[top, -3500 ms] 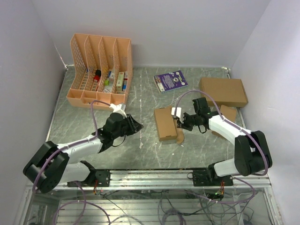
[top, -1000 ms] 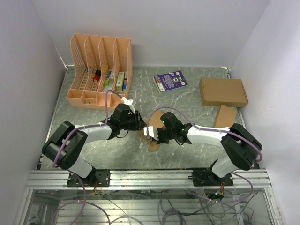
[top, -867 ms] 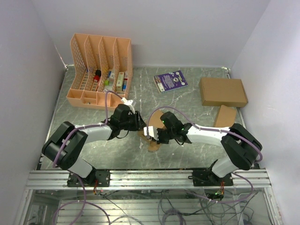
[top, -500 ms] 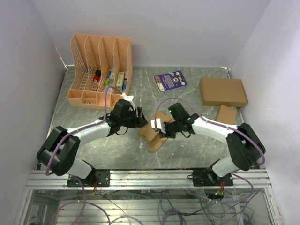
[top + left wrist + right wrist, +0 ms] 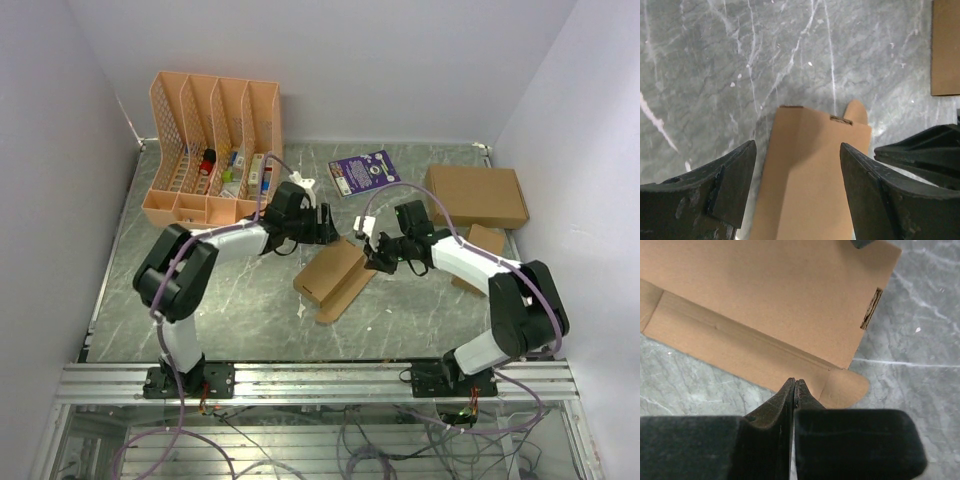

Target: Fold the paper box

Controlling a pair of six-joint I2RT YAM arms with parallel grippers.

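Note:
The paper box (image 5: 335, 275) lies flat on the marble table, a slim brown carton with a long side flap and a rounded tab (image 5: 847, 387) spread out beside it. My left gripper (image 5: 322, 226) hovers just beyond the box's far end with its fingers spread wide. In the left wrist view the box (image 5: 810, 170) shows below the left gripper (image 5: 797, 145), apart from both fingers. My right gripper (image 5: 373, 260) is shut and empty at the box's right edge. In the right wrist view the right gripper (image 5: 795, 381) points at the flap crease of the box (image 5: 765, 305).
A pink file organizer (image 5: 215, 150) with small items stands at the back left. A purple booklet (image 5: 364, 172) lies behind the grippers. A large brown box (image 5: 476, 195) and a small brown carton (image 5: 487, 243) sit at the right, under the right arm.
The left gripper has drawn back from the box toward the far side. The left gripper has opened and let go. The box has turned and shifted slightly left and lies free.

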